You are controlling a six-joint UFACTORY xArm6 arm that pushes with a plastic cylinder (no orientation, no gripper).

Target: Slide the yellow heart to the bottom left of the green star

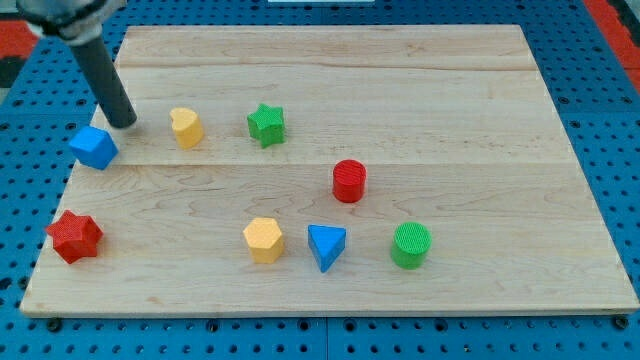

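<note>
The yellow heart [186, 127] lies on the wooden board at the upper left. The green star [266, 124] sits to its right, level with it, a block's width away. My tip [125, 123] rests on the board to the left of the yellow heart, with a gap between them. The tip is just above and right of the blue cube [94, 147].
A red star [75, 236] lies at the lower left. A yellow hexagon [264, 240], a blue triangle [326, 246] and a green cylinder [411, 245] line the bottom. A red cylinder [349, 181] sits mid-board. The board's left edge [60, 200] is near the tip.
</note>
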